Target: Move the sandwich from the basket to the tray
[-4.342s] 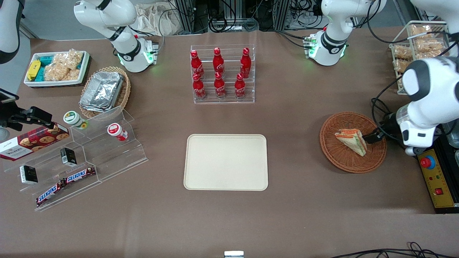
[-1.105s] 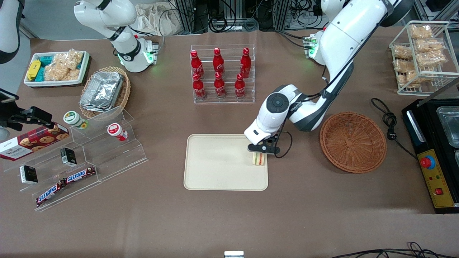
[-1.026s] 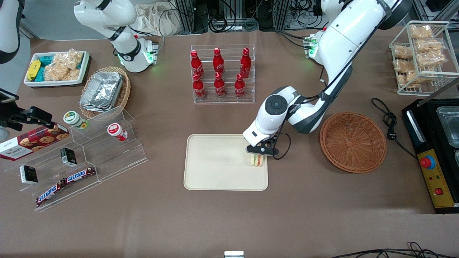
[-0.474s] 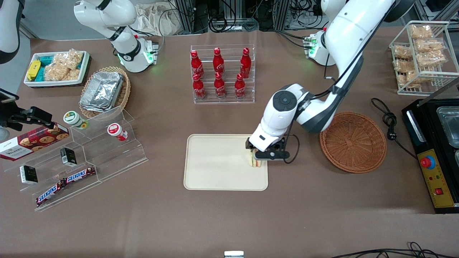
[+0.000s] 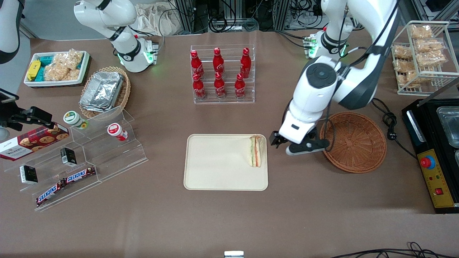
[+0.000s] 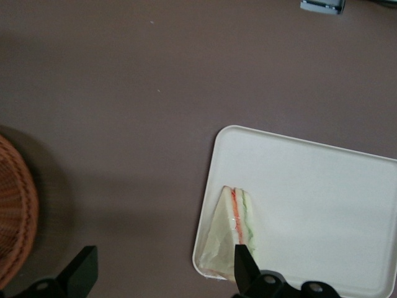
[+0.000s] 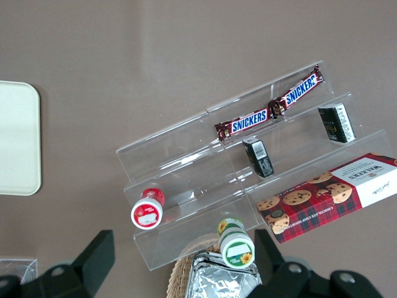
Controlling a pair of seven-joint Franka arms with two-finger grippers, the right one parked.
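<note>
The sandwich [image 5: 255, 151] lies on the cream tray [image 5: 215, 165], at the tray's edge nearest the working arm's end of the table, with its striped filling side up. It also shows in the left wrist view [image 6: 232, 233] at a corner of the tray [image 6: 322, 205]. My left gripper [image 5: 283, 145] is open and empty, raised above the bare table between the tray and the reddish-brown basket [image 5: 353, 141]. In the left wrist view the gripper [image 6: 164, 273] stands clear of the sandwich. The basket [image 6: 12, 211] holds nothing.
A rack of red bottles [image 5: 222, 73] stands farther from the front camera than the tray. A clear stepped stand with snacks [image 5: 89, 150], a tan basket of foil containers [image 5: 104, 91] and a white bin [image 5: 57, 68] lie toward the parked arm's end. A wire rack [image 5: 423, 53] and control box [image 5: 437, 179] lie toward the working arm's end.
The gripper has let go of the sandwich on the tray, opened, risen and moved off toward the basket. The sandwich now rests on its edge on the tray.
</note>
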